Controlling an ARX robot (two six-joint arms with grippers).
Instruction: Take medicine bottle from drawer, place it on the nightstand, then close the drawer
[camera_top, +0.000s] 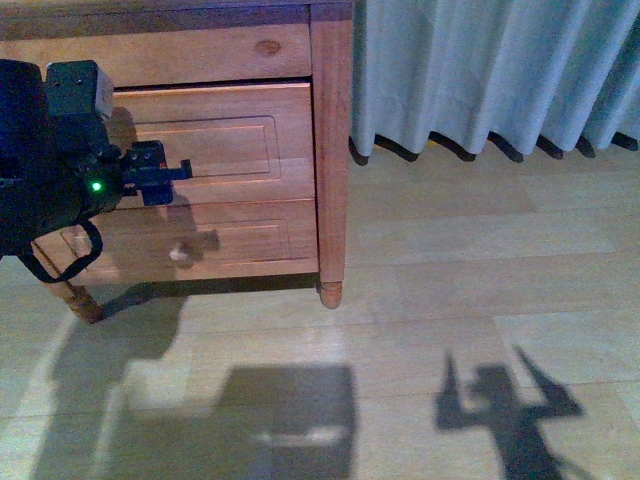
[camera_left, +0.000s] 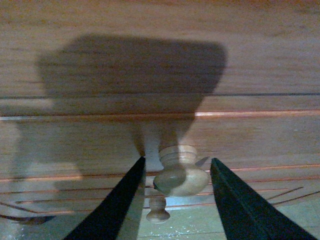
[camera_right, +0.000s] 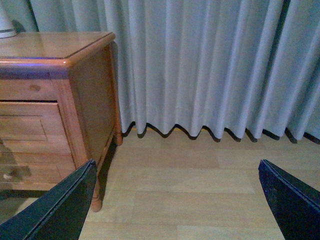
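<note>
The nightstand (camera_top: 330, 150) stands at the back left. Its upper drawer (camera_top: 230, 135) looks shut, its front in line with the frame. My left gripper (camera_top: 160, 175) is open in front of that drawer. In the left wrist view the gripper (camera_left: 177, 161) has its fingers (camera_left: 120, 200) on either side of the drawer's round wooden knob (camera_left: 181, 176), apart from it. My right gripper (camera_right: 176, 165) is open and empty above the floor, to the right of the nightstand (camera_right: 85, 95). The medicine bottle is out of view.
The lower drawer (camera_top: 210, 240) with its own knob (camera_top: 181, 255) sits below; that knob also shows in the left wrist view (camera_left: 158, 214). A grey curtain (camera_top: 500, 70) hangs at the back right over pale wooden floor (camera_top: 450, 300). A white object's base (camera_right: 5, 25) stands on the nightstand top.
</note>
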